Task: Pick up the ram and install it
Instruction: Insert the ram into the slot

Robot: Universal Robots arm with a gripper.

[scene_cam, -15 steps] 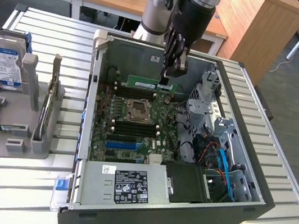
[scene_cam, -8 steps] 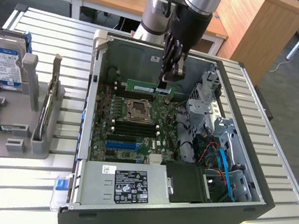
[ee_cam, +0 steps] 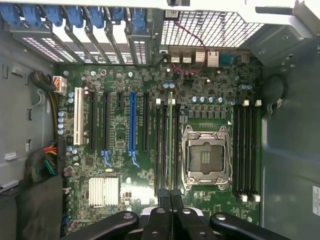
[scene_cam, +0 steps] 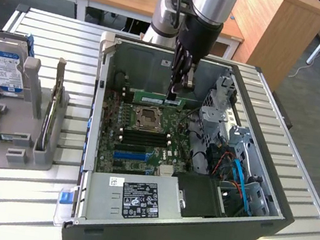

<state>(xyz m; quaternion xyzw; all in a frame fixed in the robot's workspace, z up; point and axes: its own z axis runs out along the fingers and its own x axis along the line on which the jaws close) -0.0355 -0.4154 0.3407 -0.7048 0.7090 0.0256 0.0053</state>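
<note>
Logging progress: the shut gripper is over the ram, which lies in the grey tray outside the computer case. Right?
Not quite. The ram is held on edge above the motherboard, beside the empty CPU socket inside the computer case, as the wrist view shows. The shut gripper holds it by one end.

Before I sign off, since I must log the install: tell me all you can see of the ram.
The ram is a long, thin green board held on edge above the black memory slots beside the processor socket. In the wrist view it is a narrow green line, seen edge-on. The shut gripper holds it by one end.
</note>
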